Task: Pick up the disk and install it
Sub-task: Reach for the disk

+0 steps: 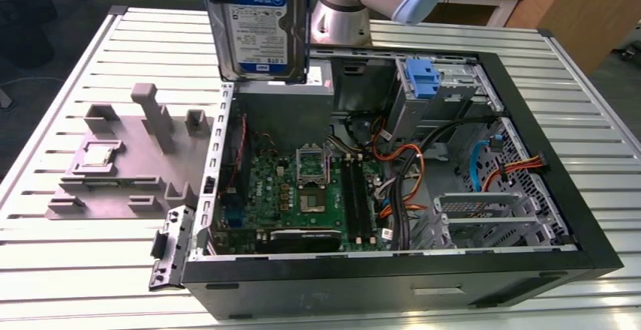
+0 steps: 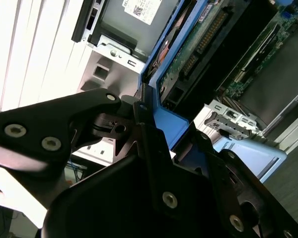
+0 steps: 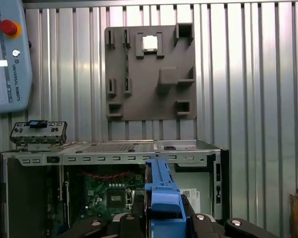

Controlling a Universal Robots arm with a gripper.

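Note:
The disk (image 1: 257, 24), a silver hard drive with a white-and-blue label and a blue carrier bracket, hangs upright in the air over the back left corner of the open computer case (image 1: 401, 289) in the exterior view. In both wrist views my gripper (image 3: 161, 220) is shut on the disk's blue bracket (image 3: 161, 191). The second wrist view has the black fingers (image 2: 149, 139) clamped on the blue edge, with the disk's circuit-board underside (image 2: 198, 49) beyond them. The case interior and motherboard (image 1: 300, 195) lie below.
A drive bay with a bare blue bracket (image 1: 425, 82) stands at the case's back right, above tangled cables (image 1: 410, 172). A grey fixture plate (image 1: 130, 157) carrying a small chip (image 1: 97, 155) lies on the slatted table on the exterior view's left. A teach pendant (image 3: 7, 54) rests nearby.

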